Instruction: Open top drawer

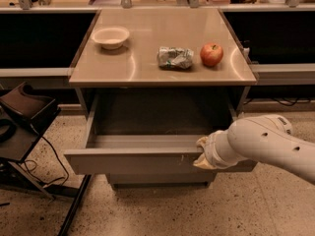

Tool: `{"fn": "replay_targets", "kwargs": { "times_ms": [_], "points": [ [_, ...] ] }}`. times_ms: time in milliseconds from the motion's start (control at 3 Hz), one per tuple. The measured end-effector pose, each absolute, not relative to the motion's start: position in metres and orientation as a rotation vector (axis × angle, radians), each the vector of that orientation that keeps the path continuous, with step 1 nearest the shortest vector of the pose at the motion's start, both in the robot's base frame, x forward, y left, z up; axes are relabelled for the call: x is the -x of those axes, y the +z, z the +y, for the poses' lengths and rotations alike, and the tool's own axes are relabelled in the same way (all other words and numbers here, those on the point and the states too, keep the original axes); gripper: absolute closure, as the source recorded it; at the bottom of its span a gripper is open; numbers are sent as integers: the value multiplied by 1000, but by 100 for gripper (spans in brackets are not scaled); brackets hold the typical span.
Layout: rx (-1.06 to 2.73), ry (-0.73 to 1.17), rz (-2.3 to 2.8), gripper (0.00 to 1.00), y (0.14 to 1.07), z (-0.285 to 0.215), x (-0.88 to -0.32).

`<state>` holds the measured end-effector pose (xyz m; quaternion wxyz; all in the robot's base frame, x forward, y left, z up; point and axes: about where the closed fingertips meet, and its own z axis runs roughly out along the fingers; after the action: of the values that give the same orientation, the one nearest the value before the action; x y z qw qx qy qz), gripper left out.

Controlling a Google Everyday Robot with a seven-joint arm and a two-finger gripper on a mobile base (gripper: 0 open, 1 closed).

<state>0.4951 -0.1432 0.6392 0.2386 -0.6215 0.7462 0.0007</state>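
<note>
Grey top drawer [133, 162] open, one pincer [202, 154] at its front.

1. The top drawer [133, 162] has a plain grey front with a few small pale scratches right of centre; its tray inside is a darker, shadowed grey.
2. The gripper [202, 155], at the right part of the drawer's front edge, is pale cream.
3. The arm [266, 141] behind it is white with small dark dots.
4. The countertop [147, 70] is a glossy tan with pale glare streaks.
5. The bowl [110, 36] is cream.
6. The crumpled bag [175, 57] is silvery with green patches.
7. The apple [211, 54] is red with a yellowish blush.
8. The floor [246, 205] is beige, speckled with dark flecks.
</note>
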Motion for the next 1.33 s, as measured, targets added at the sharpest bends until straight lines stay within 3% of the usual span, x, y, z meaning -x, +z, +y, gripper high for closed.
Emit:
{"fn": "replay_targets", "kwargs": {
  "times_ms": [1333],
  "points": [
    [1689,0,2049,100,639,-144,-485]
  ]
}}
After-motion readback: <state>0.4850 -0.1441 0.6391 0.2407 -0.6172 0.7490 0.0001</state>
